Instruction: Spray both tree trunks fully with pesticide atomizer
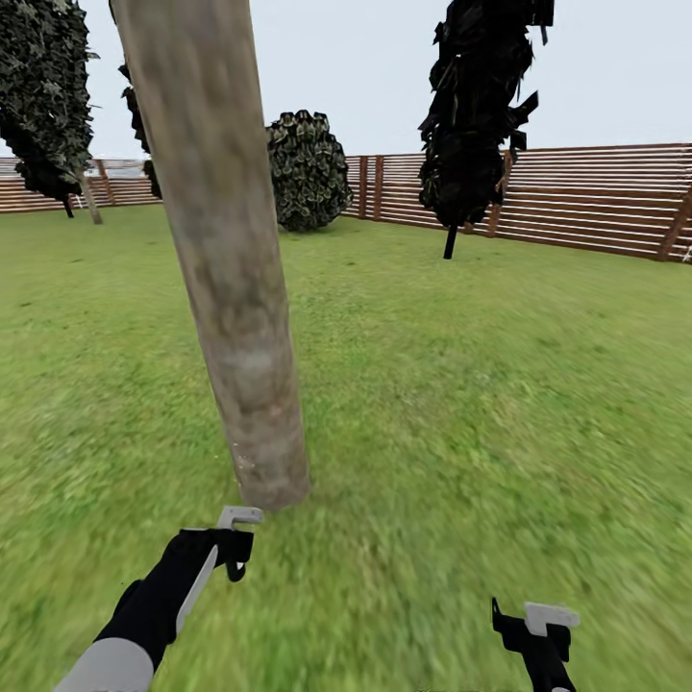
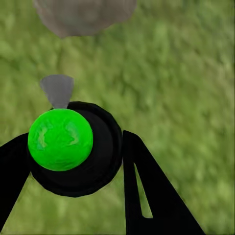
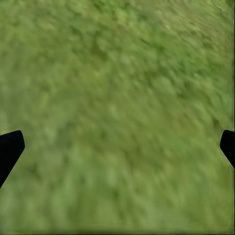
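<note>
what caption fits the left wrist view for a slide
Left gripper holding the pesticide atomizer, green-topped, its grey nozzle toward the tree trunk base, above grass.

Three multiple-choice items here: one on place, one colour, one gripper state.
1. The tree trunk stands: A) just ahead of the left gripper; B) lying flat; C) behind the robot.
2. The pesticide atomizer has a dome coloured: A) red; B) green; C) blue.
3. The right gripper has its jaws: A) shut on a bottle; B) open over grass; C) shut on a branch.
Answers: 1 A, its base sits right beyond that gripper in the head view; 2 B, bright green in the left wrist view; 3 B, fingers wide apart, lawn between.
</note>
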Tool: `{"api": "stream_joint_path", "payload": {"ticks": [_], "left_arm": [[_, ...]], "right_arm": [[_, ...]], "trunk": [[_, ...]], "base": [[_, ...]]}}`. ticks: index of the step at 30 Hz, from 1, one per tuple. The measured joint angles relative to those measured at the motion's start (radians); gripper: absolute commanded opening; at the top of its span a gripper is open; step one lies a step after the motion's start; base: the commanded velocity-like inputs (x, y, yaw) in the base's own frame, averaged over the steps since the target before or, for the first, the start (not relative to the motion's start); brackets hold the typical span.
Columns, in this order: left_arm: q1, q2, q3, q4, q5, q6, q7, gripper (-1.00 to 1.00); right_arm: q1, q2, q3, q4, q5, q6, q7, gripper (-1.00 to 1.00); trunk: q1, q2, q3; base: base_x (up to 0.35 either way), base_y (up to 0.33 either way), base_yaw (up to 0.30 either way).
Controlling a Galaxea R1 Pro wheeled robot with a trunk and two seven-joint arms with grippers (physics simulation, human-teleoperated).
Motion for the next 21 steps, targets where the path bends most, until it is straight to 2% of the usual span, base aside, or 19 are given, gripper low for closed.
{"api": "stream_joint_path", "payload": {"ticks": [2,4,5,7,8,10,14,15,17,18,20,21], "left_arm": [[-0.002,0.032,0.026,0.000,-0.001,0.001,-0.003,-1.00],[-0.001,0.034,0.033,0.001,0.009,-0.001,-0.013,-1.00],[0.000,0.031,0.033,0.001,0.008,-0.002,-0.015,-1.00],[0.001,0.002,0.033,0.002,0.009,-0.007,-0.018,-1.00],[-0.002,-0.020,0.032,0.000,0.011,-0.008,-0.018,-1.00],[-0.003,-0.022,0.033,0.000,-0.001,-0.004,-0.017,-1.00],[-0.003,-0.005,0.039,-0.068,-0.005,0.007,-0.018,-1.00],[-0.003,0.004,0.041,-0.088,-0.006,0.009,-0.018,-1.00],[-0.003,0.044,0.042,-0.126,-0.001,0.038,-0.018,-1.00],[-0.002,0.047,0.040,-0.132,0.007,0.054,-0.019,-1.00],[-0.003,0.032,0.034,-0.139,0.015,0.067,-0.019,-1.00],[-0.007,-0.005,0.026,-0.155,0.013,0.075,-0.019,-1.00]], "right_arm": [[0.000,0.000,0.000,0.000,-0.001,0.000,0.000,1.00],[0.000,0.000,0.000,0.000,-0.001,0.001,0.000,1.00],[0.000,0.000,0.000,0.000,0.000,0.000,0.000,1.00],[0.000,0.000,0.000,0.000,-0.001,0.000,0.000,1.00],[0.000,-0.001,0.000,0.000,-0.001,0.000,0.000,1.00],[0.000,-0.001,0.000,0.000,-0.001,0.000,0.000,1.00],[0.000,-0.002,0.000,0.000,-0.001,0.000,-0.001,1.00],[0.000,-0.002,0.000,0.001,-0.001,-0.001,-0.001,1.00],[0.000,-0.003,0.000,0.000,-0.001,-0.001,-0.001,1.00],[0.000,-0.003,0.000,0.000,-0.001,-0.001,-0.001,1.00],[0.000,-0.003,0.000,0.000,-0.001,-0.001,-0.001,1.00],[0.000,-0.003,0.000,0.000,-0.001,-0.001,-0.001,1.00]], "trunk": [[0.000,0.000,0.001],[0.000,0.000,0.002],[0.000,0.000,0.002],[0.000,0.000,0.003],[0.000,0.000,0.003],[0.000,0.000,0.003],[0.000,0.000,0.003],[0.000,0.000,0.003],[0.000,0.000,0.003],[0.000,0.000,0.003],[0.000,0.000,0.003],[0.000,0.000,0.003]], "base": [[0.000,0.000,-0.240],[-0.042,0.000,-0.116],[-0.254,0.000,-0.030],[-0.284,0.000,-0.011],[-0.191,0.000,-0.002],[-0.069,0.000,-0.001],[-0.013,0.000,0.000],[-0.002,0.000,0.000],[-0.001,0.000,0.000],[0.000,0.000,0.000],[0.000,0.000,0.000],[0.000,0.000,0.000]]}}
